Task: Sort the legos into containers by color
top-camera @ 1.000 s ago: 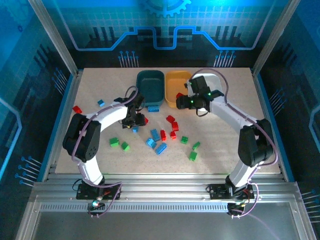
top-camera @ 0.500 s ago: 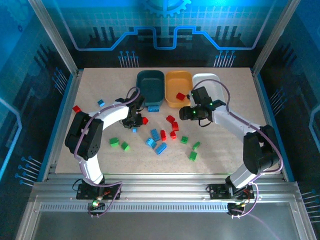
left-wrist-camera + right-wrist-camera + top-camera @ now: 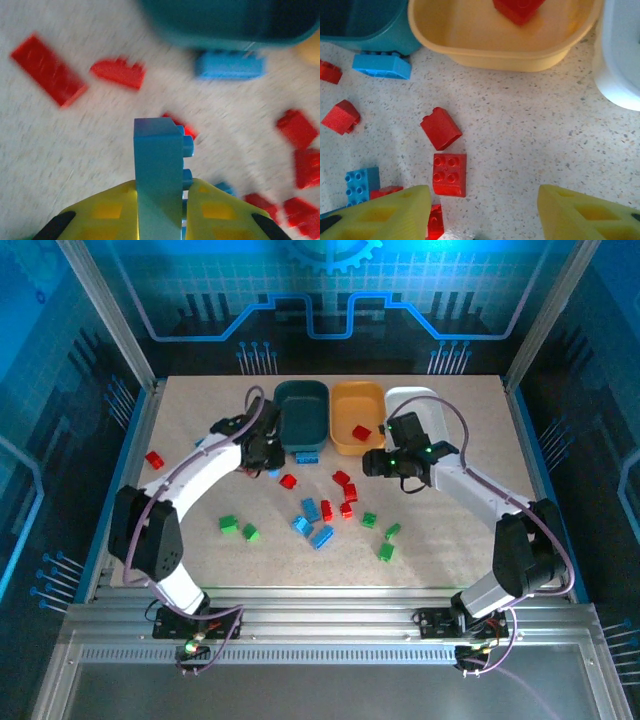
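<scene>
From the top external view, your left gripper (image 3: 264, 453) sits just off the near left corner of the dark teal plastic tub (image 3: 302, 400). The yellow-orange plastic tub (image 3: 357, 403) and the white plastic tub (image 3: 412, 400) line up beside it to the right. Your right gripper (image 3: 372, 462) hovers in front of the yellow-orange tub, which holds one red brick (image 3: 361, 432). Loose red, blue and green bricks (image 3: 321, 537) lie scattered mid-table on a pale speckled tabletop (image 3: 450, 540). Aluminium posts (image 3: 105, 310) and a blue-lit circuit-pattern back panel (image 3: 320, 300) enclose it.

From the left wrist view, which is blurred, your yellow fingers (image 3: 107, 212) are clamped on a blue studded plastic brick (image 3: 157, 160). Its long axis runs straight out away from the fingers and its studs face right. It hangs above the table, short of the teal tub. A second blue brick (image 3: 230, 66) lies crosswise against the tub's near wall, and a long red brick (image 3: 47, 70) lies diagonally at the left.

From the right wrist view, your fingers (image 3: 385, 212) stand well apart with nothing between them. A square red brick (image 3: 450, 174) lies studs up just ahead, with a sloped red brick (image 3: 441, 128) beyond it.
</scene>
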Controlling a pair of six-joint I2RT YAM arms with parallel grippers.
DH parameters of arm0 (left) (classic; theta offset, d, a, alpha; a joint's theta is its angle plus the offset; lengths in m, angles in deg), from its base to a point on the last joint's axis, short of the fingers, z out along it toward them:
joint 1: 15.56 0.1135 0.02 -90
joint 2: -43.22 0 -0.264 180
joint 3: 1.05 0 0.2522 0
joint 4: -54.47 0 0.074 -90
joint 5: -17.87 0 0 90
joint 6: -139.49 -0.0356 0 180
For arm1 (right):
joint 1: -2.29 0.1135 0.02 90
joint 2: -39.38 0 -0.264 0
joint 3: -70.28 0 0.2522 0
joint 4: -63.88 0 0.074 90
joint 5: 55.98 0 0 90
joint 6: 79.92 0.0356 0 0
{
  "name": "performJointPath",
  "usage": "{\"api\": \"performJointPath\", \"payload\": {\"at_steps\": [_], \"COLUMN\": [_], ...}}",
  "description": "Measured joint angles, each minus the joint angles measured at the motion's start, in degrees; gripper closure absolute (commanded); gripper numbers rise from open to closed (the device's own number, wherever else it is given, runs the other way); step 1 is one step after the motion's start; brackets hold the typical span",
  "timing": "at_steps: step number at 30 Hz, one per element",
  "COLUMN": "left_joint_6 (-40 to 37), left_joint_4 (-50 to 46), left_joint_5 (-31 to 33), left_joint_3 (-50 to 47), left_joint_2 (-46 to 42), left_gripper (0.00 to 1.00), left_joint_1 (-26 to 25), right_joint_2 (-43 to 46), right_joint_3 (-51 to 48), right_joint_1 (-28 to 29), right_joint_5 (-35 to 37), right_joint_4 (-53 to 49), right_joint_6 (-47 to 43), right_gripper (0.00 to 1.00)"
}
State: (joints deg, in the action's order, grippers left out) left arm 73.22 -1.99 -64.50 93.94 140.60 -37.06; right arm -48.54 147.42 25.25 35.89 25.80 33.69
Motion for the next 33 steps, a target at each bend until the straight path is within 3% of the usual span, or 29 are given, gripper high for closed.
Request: {"api": "performJointPath", "payload": {"at_steps": [3, 6, 13, 20, 23, 25, 33], "left_joint_6": [-1.14, -1.88, -2.93, -2.69, -2.69, -2.64, -2.99], "left_joint_4": [-0.61, -1.38, -6.54, -8.09, -8.15, -8.66, -9.51], "left_joint_5": [-2.14, -3.87, -4.66, -4.66, -4.68, -4.7, -8.35], "left_joint_3": [11.69, 21.62, 39.74, 44.39, 44.94, 45.05, 44.83], "left_joint_2": [7.76, 15.78, 31.01, 35.8, 37.16, 37.81, 35.04], "left_gripper": [0.95, 0.94, 0.91, 0.8, 0.66, 0.5, 0.35], "left_joint_1": [0.0, 0.0, 0.46, 1.64, 1.97, 2.05, 2.05], "right_joint_2": [1.18, 3.74, 12.81, 13.33, 13.29, 13.2, 12.81], "right_joint_3": [-1.75, -3.26, -6.43, -6.82, -6.82, -6.8, -6.8], "right_joint_1": [-1.4, -1.77, -2.25, 0.66, 0.61, 0.61, 2.99], "right_joint_5": [1.07, 3.67, 10.01, 17.18, 18.34, 18.32, 17.59], "right_joint_4": [0.39, -0.35, -0.59, -0.81, -1.07, -1.31, -2.25], "right_joint_6": [0.5, 0.68, -0.17, -1.11, -0.9, -0.76, -0.66], "right_gripper": [0.38, 0.29, 0.27, 0.29, 0.26, 0.24, 0.21]}}
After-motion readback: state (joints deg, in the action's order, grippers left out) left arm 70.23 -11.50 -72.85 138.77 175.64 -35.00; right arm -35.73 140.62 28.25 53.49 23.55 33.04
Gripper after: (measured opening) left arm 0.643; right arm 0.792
